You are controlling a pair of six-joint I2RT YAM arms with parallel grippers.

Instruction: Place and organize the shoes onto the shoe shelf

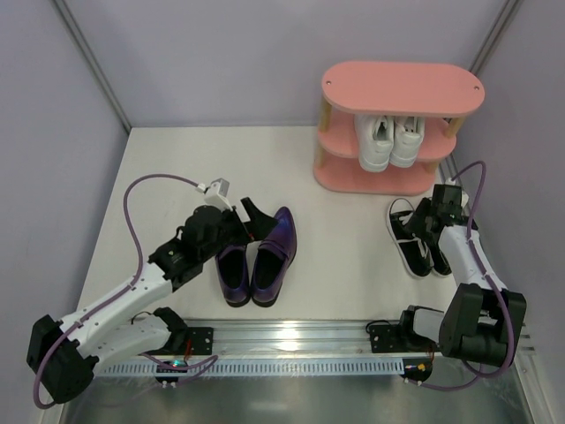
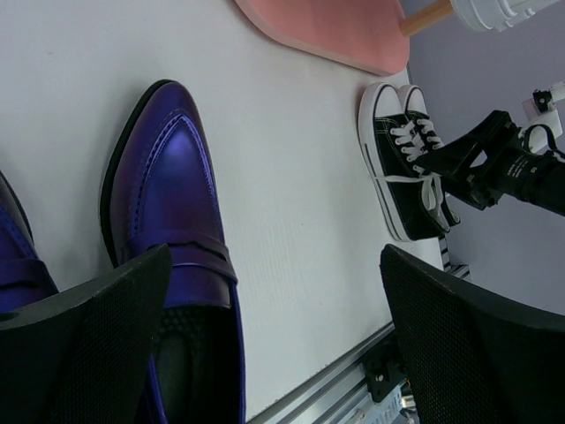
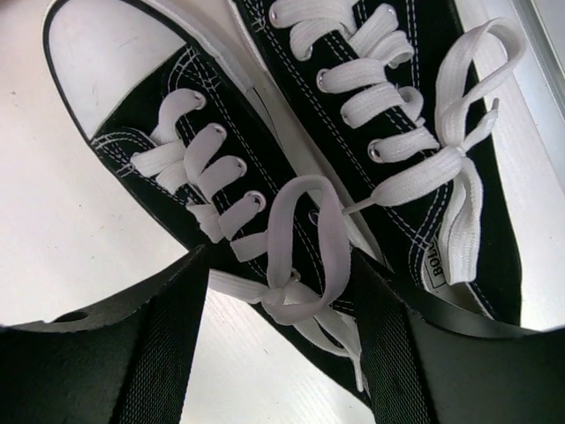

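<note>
Bare table (image 1: pixel 344 230) separates purple loafers (image 1: pixel 256 261) from black sneakers (image 1: pixel 406 249).

Top camera overlooks all; both low wrist cameras share black sneakers (image 2: pixel 399 196).

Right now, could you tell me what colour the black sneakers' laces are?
White laces; clearest in the right wrist view.

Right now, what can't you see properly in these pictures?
- Top view: the black sneakers are partly under the right arm.
- Top view: far ends of the white sneakers sit under the shelf's top board.
- Left wrist view: second purple loafer is cut by the picture edge and a finger of the left end effector.
</note>
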